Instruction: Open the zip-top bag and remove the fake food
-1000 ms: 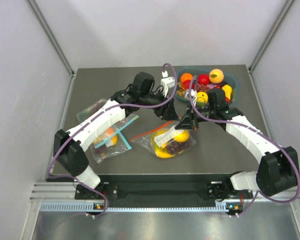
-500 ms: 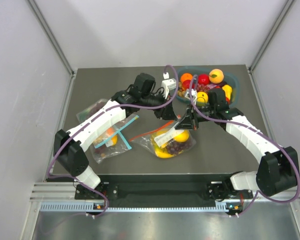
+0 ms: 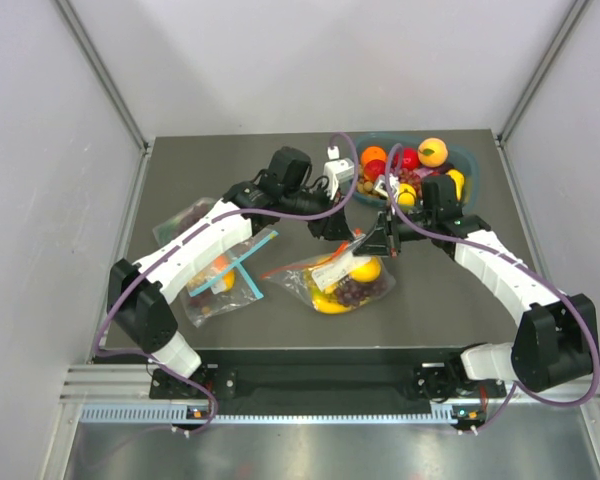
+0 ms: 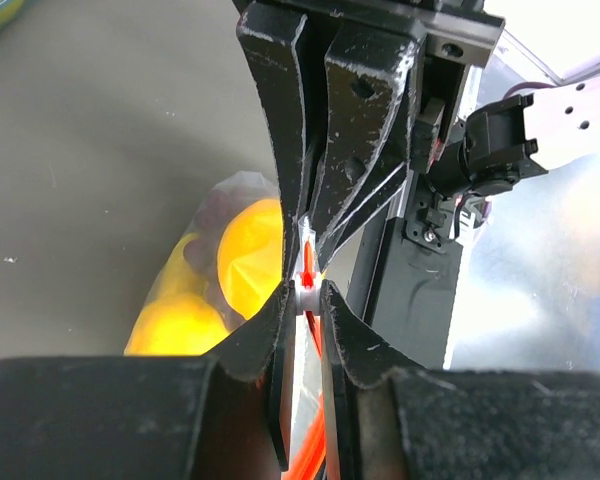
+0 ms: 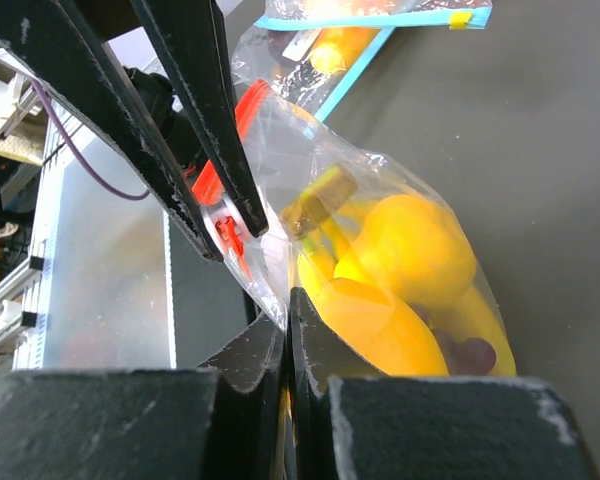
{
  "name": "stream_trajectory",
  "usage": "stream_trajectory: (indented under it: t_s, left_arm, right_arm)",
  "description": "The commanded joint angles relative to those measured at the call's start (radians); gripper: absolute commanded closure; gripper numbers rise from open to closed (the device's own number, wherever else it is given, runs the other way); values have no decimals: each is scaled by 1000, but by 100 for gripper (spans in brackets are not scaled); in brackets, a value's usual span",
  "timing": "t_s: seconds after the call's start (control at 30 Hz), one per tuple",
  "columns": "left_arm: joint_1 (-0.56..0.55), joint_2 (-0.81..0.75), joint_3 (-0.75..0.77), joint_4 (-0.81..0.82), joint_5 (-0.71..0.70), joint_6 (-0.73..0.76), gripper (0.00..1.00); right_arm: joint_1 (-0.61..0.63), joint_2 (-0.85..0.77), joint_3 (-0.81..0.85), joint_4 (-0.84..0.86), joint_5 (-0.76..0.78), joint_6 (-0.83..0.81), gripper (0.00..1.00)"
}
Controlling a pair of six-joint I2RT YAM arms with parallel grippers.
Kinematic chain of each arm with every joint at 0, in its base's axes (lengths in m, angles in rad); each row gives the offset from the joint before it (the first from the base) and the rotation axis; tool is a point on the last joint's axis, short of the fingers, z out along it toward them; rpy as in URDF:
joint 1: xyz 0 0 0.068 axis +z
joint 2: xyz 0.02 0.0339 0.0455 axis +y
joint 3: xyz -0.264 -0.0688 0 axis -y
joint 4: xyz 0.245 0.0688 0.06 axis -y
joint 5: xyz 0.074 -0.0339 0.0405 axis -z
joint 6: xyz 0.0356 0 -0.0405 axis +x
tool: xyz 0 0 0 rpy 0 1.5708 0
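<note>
nearby: bowl (image 3: 468, 157) behind bag (image 3: 332, 283), blue-zip bags (image 3: 220, 288) left of it
left gripper (image 4: 305, 293): pinching bag's zip (image 4: 307, 268)
right gripper (image 5: 287, 305): clamped on bag's top edge

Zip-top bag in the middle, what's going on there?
Both arms are on the zip-top bag. The left gripper pinches its red-orange zip strip, and the right gripper, facing it, is shut on the plastic at the bag's mouth. The fake food, bananas, lemon and grapes, is inside the bag; nothing is out yet. Whether the seal has parted I cannot tell.
</note>
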Motion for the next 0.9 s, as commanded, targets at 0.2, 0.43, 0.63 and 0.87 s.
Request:
stream_trajectory:
  t_s: [0.2,0.43,0.63,0.87]
  left_arm:
    - [-3,-36,-21,-93,-1,63,97]
    - [-1,-54,-51,-98,-21,76,97]
    - [-3,-63,-70,-114,-42,85,98]
    - [16,-83,-74,-139,-60,126,98]
  right_arm:
    - [-47,-43,52,58,-28,-3,100]
    - [-61,-45,53,64,-30,1,100]
    - [-81,-48,53,64,-25,6,100]
    - [-105,-46,61,65,-28,7,100]
